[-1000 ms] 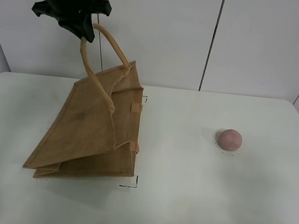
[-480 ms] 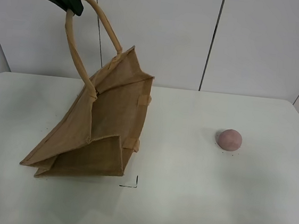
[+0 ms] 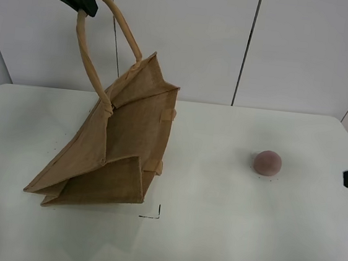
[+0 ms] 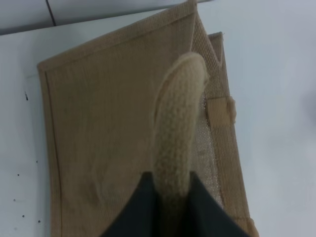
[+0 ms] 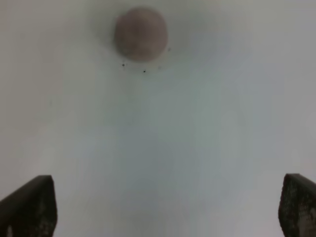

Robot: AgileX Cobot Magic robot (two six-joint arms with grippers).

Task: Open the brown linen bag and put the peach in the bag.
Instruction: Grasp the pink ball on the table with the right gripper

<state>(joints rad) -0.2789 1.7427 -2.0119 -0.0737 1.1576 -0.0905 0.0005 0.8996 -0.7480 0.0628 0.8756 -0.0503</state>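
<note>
Handle (image 4: 177, 123) clamped in your left gripper (image 4: 170, 197) holds the brown linen bag (image 3: 123, 144) up to open it. Right gripper (image 5: 163, 207) gapes, facing the peach (image 5: 141, 33).

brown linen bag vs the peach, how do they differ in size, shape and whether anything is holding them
The brown linen bag is far larger than the peach. The bag is flat-sided, woven and tan; the peach is round and dull pink. The bag hangs tilted from its handle, pinched in the left gripper; the peach lies free, untouched. Both touch the white table.
</note>
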